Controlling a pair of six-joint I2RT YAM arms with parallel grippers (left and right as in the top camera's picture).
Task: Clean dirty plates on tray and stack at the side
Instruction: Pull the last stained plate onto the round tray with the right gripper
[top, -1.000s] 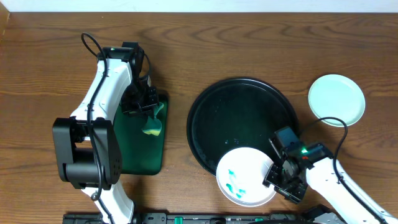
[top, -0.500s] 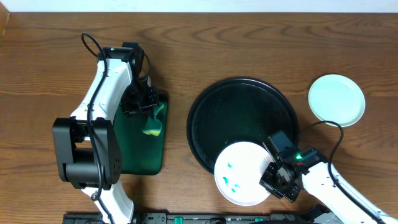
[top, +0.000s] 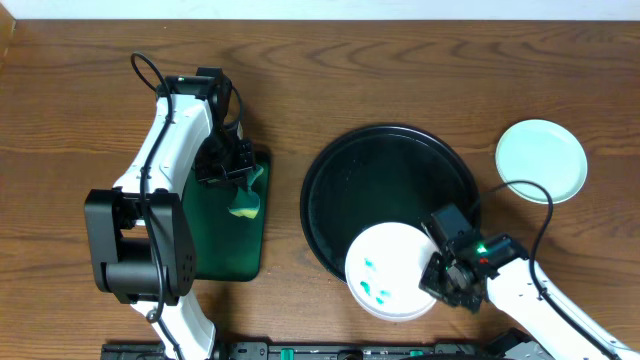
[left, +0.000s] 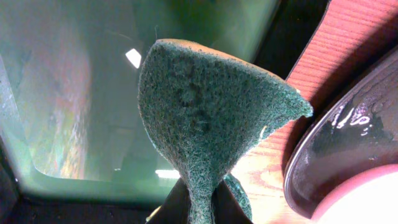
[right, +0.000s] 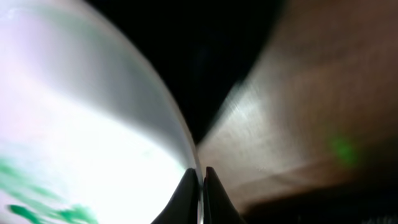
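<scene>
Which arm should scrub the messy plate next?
Left. The left end effector pinches the green sponge, ready to wipe; the right end effector is busy clamping the smeared plate by its rim.

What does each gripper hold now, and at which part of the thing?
The right gripper pinches the smeared plate at its rim. The left gripper holds the green sponge by one end.

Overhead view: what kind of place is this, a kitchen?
Likely a robot test bench, not a kitchen: two arms at a wooden table, a smeared plate held at a black tray, a sponge gripped above a green tray.
</scene>
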